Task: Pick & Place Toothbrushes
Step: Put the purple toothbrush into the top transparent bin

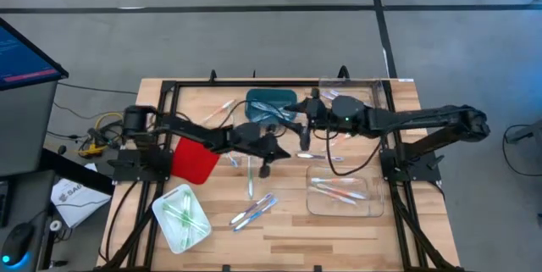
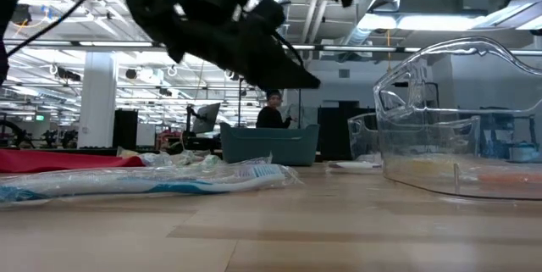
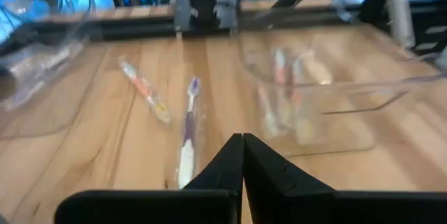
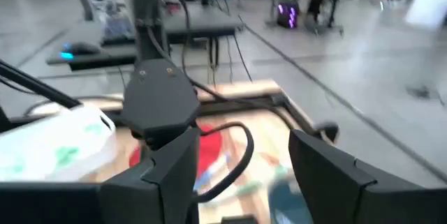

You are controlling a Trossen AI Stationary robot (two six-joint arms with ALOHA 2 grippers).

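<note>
Ahead of our left tool (image 1: 273, 150), fingers together and empty, loose toothbrushes (image 1: 253, 211) lie on the surface (image 1: 288, 230); some fill trays (image 1: 181, 218). Our right tool (image 1: 306, 109) hangs apart, empty.

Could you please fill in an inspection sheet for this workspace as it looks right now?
Surface: wooden table, black frame around it.
Job's things: toothbrushes loose mid-table; more in the clear tray and white tray.
Clutter: red cloth, teal bin.
Grippers: left gripper above the table middle, jaws shut, empty; right gripper by the teal bin, jaws open, empty.
Cables: yellow and black bundle off the table's left edge.
Surroundings: monitor, mouse, a person far behind.
</note>
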